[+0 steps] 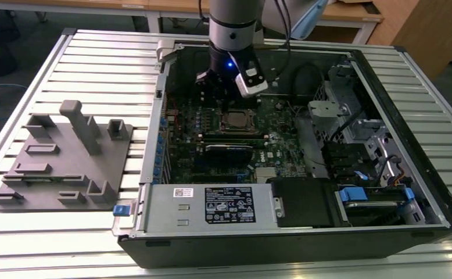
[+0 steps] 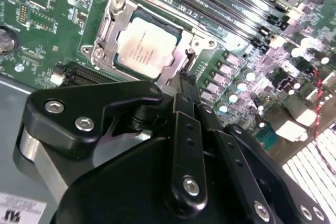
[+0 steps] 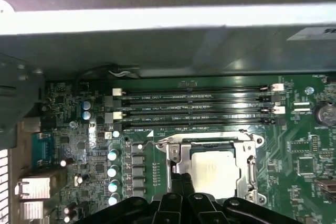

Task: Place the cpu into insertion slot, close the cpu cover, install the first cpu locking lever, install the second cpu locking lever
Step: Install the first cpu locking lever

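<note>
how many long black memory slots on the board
4: in the first wrist view the long black memory slots lie side by side next to the silvery square cpu cover; none looks hidden.

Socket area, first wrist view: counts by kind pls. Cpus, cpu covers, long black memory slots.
cpu: 1
cpu cover: 1
memory slots: 4
Total: 6

Slatted table (image 1: 102, 64) under computer case (image 1: 288, 247), grey fixture (image 1: 63, 168).
</note>
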Action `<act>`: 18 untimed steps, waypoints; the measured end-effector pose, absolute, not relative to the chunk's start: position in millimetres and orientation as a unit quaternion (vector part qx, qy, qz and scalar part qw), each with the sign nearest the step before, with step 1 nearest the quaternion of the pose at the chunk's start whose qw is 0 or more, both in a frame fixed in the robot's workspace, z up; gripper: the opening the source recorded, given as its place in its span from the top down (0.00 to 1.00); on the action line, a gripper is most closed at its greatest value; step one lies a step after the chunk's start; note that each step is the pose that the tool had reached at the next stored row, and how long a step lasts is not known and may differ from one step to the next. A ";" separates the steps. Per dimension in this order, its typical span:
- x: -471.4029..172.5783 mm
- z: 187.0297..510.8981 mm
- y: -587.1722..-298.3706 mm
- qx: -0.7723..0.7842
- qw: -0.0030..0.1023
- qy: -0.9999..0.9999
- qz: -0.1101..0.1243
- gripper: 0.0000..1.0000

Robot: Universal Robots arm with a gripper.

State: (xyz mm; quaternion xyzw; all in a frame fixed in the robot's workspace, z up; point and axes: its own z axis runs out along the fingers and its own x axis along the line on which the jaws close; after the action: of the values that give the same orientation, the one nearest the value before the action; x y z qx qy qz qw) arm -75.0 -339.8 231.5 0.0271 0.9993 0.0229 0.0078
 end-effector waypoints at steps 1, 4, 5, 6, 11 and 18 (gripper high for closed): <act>-75.0 233.5 -339.8 0.027 0.008 0.999 0.023 0.89; -75.0 240.8 -339.9 0.027 0.008 0.999 0.023 0.89; -75.0 242.7 -339.8 0.027 0.008 0.999 0.023 0.89; -75.0 243.6 -339.8 0.027 0.008 0.999 0.023 0.89; -79.8 243.7 -339.9 0.027 0.009 0.999 0.023 0.89; -92.1 243.5 -339.9 0.027 0.010 0.999 0.023 0.89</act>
State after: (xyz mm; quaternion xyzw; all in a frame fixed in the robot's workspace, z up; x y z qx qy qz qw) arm -92.1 -339.9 243.5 0.0270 0.9993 0.0230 0.0095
